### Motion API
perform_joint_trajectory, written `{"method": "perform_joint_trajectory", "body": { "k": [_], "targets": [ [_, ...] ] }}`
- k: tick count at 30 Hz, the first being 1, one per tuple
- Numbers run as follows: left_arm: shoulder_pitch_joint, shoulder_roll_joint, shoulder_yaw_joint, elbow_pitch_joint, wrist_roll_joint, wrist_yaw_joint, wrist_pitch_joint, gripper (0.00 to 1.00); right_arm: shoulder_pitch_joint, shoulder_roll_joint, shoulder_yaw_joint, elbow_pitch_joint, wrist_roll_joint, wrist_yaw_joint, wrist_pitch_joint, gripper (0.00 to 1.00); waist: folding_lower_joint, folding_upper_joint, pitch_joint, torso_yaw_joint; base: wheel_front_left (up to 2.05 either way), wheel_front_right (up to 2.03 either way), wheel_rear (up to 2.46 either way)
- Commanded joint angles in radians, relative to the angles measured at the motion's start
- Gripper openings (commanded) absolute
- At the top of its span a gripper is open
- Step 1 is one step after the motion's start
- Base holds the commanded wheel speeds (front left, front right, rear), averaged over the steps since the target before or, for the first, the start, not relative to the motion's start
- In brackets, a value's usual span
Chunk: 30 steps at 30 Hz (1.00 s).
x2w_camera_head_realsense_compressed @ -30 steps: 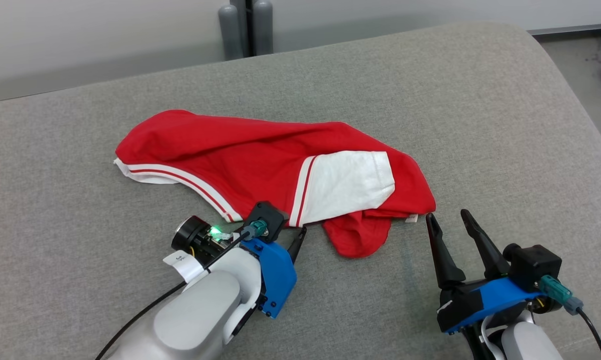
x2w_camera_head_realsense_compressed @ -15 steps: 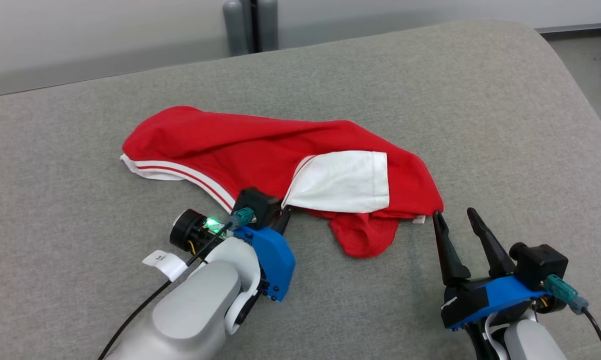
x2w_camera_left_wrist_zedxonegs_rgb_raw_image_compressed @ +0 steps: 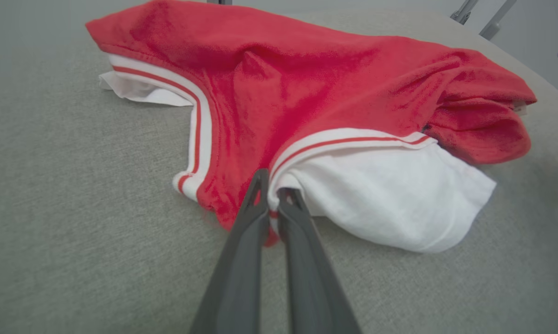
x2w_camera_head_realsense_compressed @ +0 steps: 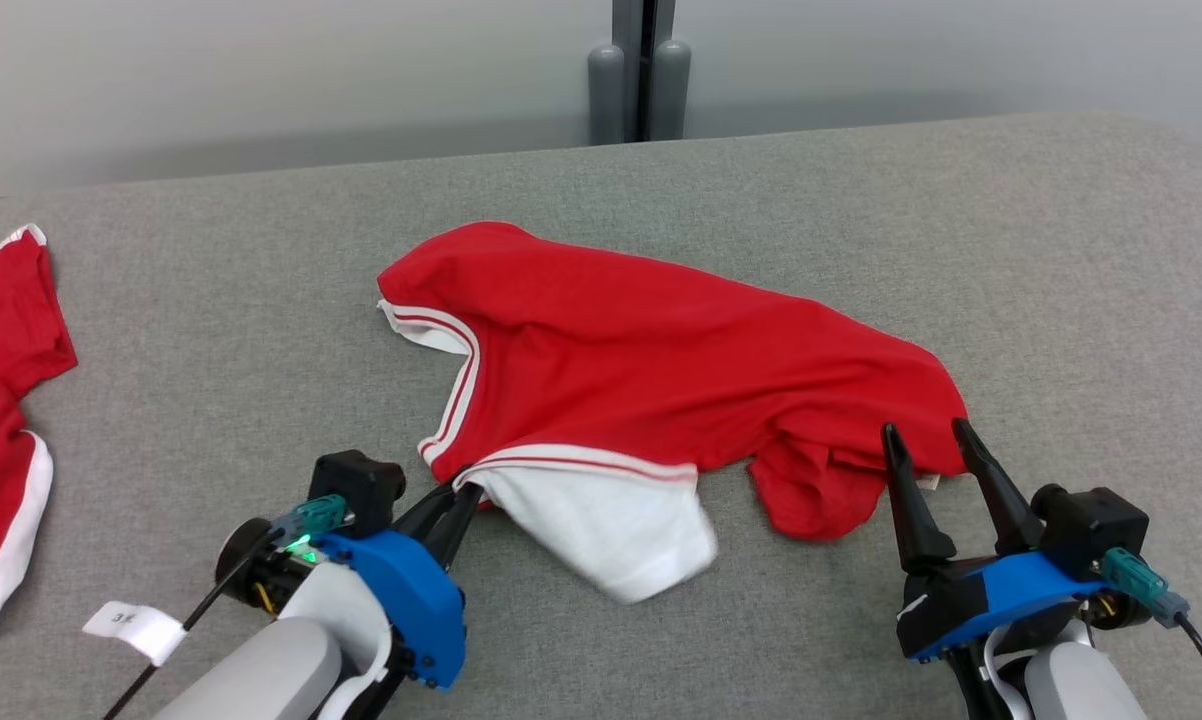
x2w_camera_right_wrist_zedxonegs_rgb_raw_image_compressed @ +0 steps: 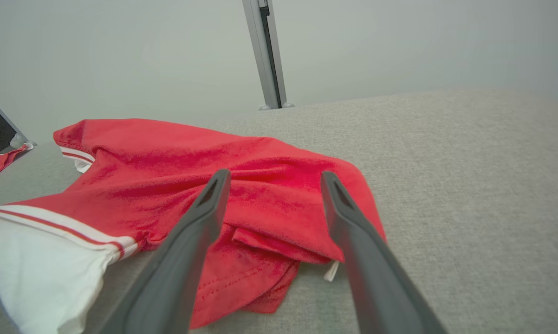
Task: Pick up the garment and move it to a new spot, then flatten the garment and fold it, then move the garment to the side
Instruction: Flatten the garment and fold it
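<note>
My left gripper (x2w_camera_left_wrist_zedxonegs_rgb_raw_image_compressed: 272, 184) is pinched tight on the shirt (x2w_camera_head_realsense_compressed: 661, 360), right where the white sleeve (x2w_camera_head_realsense_compressed: 611, 525) joins the red. My right gripper (x2w_camera_head_realsense_compressed: 926, 430) is spread wide at the shirt's right corner, gripping nothing. Shirt lies crumpled mid-way across the grey cushion (x2w_camera_head_realsense_compressed: 211, 330), second shirt (x2w_camera_head_realsense_compressed: 1, 400) well off left
</note>
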Motion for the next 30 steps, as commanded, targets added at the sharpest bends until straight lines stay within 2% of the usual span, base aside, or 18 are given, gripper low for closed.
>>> {"method": "perform_joint_trajectory", "body": {
  "k": [1,9,14,18,20,23,26,27,29,30],
  "targets": [
    [0.017,0.023,0.008,-0.031,-0.006,0.012,0.009,0.00,0.006,-0.004,-0.001,-0.005,-0.003,0.001,0.002,1.00,0.0000,0.0000,-0.002,0.003,0.00,0.00,0.00],
    [0.145,0.185,0.085,-0.385,-0.075,0.135,0.067,0.00,0.023,-0.004,-0.006,-0.027,-0.008,0.001,0.019,1.00,0.0000,0.0000,-0.008,0.003,0.00,0.00,0.00],
    [0.205,0.243,0.104,-0.630,-0.087,0.239,0.117,0.00,0.027,-0.004,-0.008,-0.036,-0.005,0.001,0.021,1.00,0.0000,0.0000,-0.003,-0.010,0.00,0.00,0.00],
    [0.241,0.272,0.117,-0.727,-0.103,0.299,0.148,0.00,0.022,-0.004,-0.006,-0.039,0.001,0.001,0.018,1.00,0.0000,0.0000,0.004,-0.020,0.00,0.00,0.00],
    [0.244,0.285,0.124,-0.709,-0.113,0.296,0.147,0.00,0.019,-0.004,-0.006,-0.040,0.003,0.001,0.016,1.00,0.0000,0.0000,0.008,-0.024,0.00,0.00,0.00],
    [0.218,0.287,0.122,-0.595,-0.105,0.265,0.137,0.00,0.011,-0.004,-0.001,-0.039,0.002,0.001,0.016,1.00,0.0000,0.0000,0.014,-0.028,0.00,0.00,0.00],
    [0.175,0.252,0.117,-0.444,-0.095,0.217,0.113,0.00,0.002,-0.005,0.011,-0.039,0.003,0.001,0.020,1.00,0.0000,0.0000,0.022,-0.040,0.00,0.00,0.00],
    [0.175,0.252,0.117,-0.444,-0.095,0.217,0.113,0.00,0.002,-0.005,0.011,-0.039,0.003,0.001,0.020,1.00,0.0000,0.0000,0.022,-0.040,0.00,0.00,0.00],
    [0.136,0.223,0.122,-0.335,-0.084,0.190,0.080,0.00,-0.007,-0.005,0.019,-0.041,0.004,0.001,0.020,1.00,0.0000,0.0000,0.028,-0.050,0.00,0.00,0.00],
    [0.100,0.193,0.122,-0.236,-0.071,0.165,0.047,0.00,-0.014,-0.004,0.024,-0.044,0.005,0.001,0.019,1.00,0.0000,0.0000,0.036,-0.063,0.00,0.00,0.00]
  ]
}}
